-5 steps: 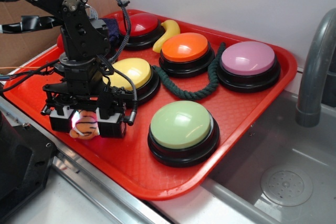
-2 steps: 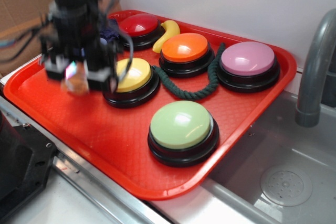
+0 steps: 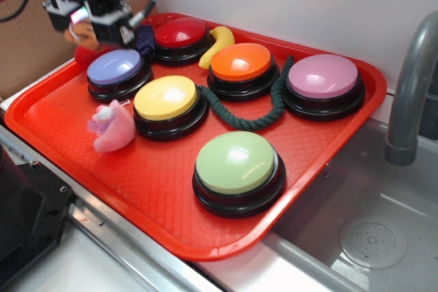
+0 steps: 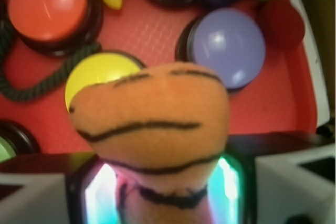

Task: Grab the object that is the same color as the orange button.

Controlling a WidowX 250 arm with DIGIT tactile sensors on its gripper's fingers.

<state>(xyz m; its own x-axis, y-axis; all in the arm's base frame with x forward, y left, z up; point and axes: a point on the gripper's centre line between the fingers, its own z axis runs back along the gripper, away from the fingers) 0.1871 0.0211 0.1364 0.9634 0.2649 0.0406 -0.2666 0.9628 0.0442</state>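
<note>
Pinching the little orange tiger (image 4: 149, 129) tight, the end effector (image 3: 87, 20) hangs high over the red tray (image 3: 55, 111). The matching orange button (image 3: 241, 61) sits well apart, off to its side.

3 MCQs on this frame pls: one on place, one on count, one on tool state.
1. The pink plush toy lies:
A) beside the yellow button
B) on the green button
C) in the sink

2. Dome buttons on the tray:
A) four
B) six
C) eight

3. The tool is:
A) open, empty
B) shut on the rope
C) shut on the tiger

Key:
1 A: pink plush toy sits left of the yellow button.
2 B: red, orange, pink, yellow, purple, green on the tray.
3 C: the tool grips the tiger above the tray.
</note>
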